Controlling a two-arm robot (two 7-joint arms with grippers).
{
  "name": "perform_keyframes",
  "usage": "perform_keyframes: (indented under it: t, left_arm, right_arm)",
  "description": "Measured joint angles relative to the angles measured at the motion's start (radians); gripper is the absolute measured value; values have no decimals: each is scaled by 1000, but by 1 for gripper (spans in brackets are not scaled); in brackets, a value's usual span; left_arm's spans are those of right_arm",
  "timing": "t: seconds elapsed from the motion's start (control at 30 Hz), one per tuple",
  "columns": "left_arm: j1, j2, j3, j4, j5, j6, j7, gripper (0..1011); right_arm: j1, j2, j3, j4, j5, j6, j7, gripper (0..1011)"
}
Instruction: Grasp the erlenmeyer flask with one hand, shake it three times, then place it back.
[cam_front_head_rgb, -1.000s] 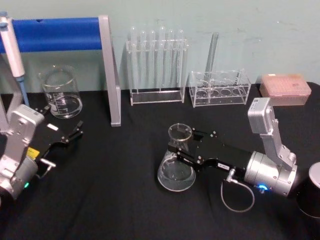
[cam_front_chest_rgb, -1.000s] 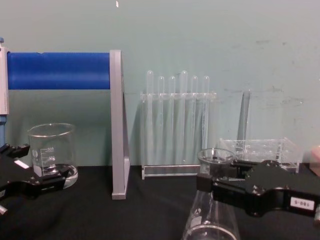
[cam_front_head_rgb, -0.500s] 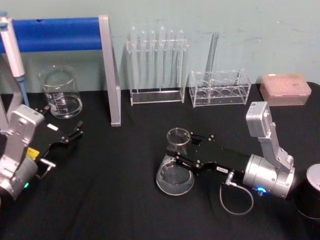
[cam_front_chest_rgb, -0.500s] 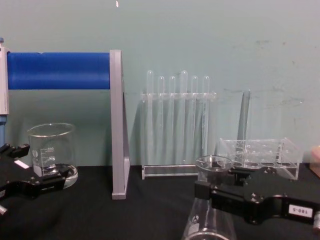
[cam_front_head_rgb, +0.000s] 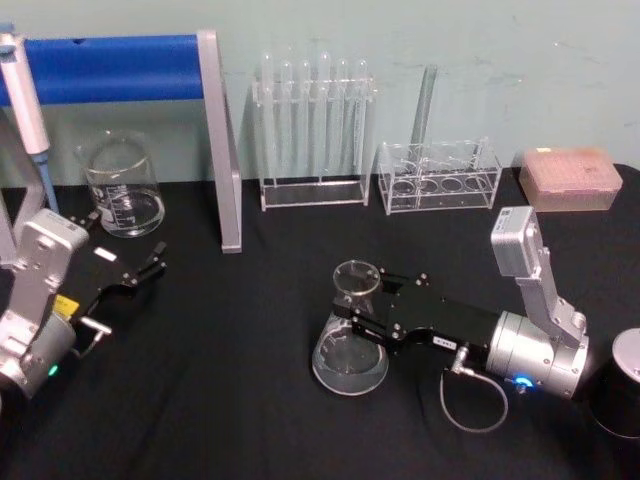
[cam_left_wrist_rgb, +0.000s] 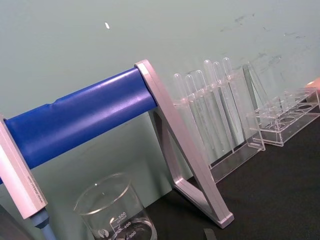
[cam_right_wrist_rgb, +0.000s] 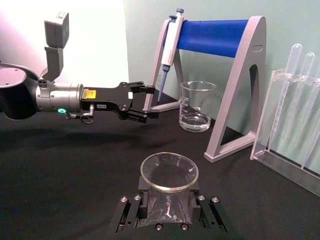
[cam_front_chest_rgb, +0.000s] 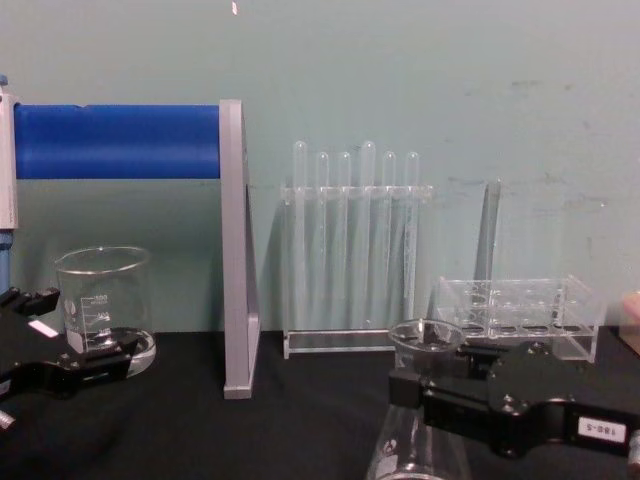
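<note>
The clear erlenmeyer flask (cam_front_head_rgb: 350, 350) stands upright at the middle of the black table, its wide base at or just above the cloth; I cannot tell if it touches. My right gripper (cam_front_head_rgb: 358, 308) reaches in from the right and is shut on its narrow neck below the flared rim. The chest view has the flask (cam_front_chest_rgb: 420, 445) low at the right with the right gripper (cam_front_chest_rgb: 425, 388) clamped across the neck. From the right wrist, the flask rim (cam_right_wrist_rgb: 169, 175) sits between the black fingers (cam_right_wrist_rgb: 131, 206). My left gripper (cam_front_head_rgb: 150, 265) lies parked at the left, open and holding nothing.
A glass beaker (cam_front_head_rgb: 122, 185) stands back left beside a blue and grey pipette stand (cam_front_head_rgb: 215, 140) with a pipette (cam_front_head_rgb: 25, 95) hung on it. A test tube rack (cam_front_head_rgb: 313, 130), a second clear rack (cam_front_head_rgb: 438, 175) and a pink tip box (cam_front_head_rgb: 570, 178) line the back. A dark cylinder (cam_front_head_rgb: 622, 385) sits far right.
The right gripper has lowered the flask towards the table and drawn it slightly nearer. The left arm has not moved.
</note>
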Motion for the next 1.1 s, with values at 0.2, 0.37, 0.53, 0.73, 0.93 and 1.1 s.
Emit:
perform_keyframes:
  t: [0.2,0.37,0.53,0.73,0.93,1.1]
  left_arm:
    - [0,0,0,0,0,0,0,1001]
    - [0,0,0,0,0,0,0,1001]
    - [0,0,0,0,0,0,0,1001]
    - [0,0,0,0,0,0,0,1001]
    - [0,0,0,0,0,0,0,1001]
    - [0,0,0,0,0,0,0,1001]
  right_arm:
    - [0,1,-1,2,0,-1,0,449]
    - [0,3,-2,4,-1,-2,-1,449]
    - [1,3,-4,7,-1,-1,0,449]
    - [3,3,-7,9,-2,1,1,449]
    - [6,2,-8,13,-1,4,2,449]
    - [6,3,-8,13,-4,4,0,448]
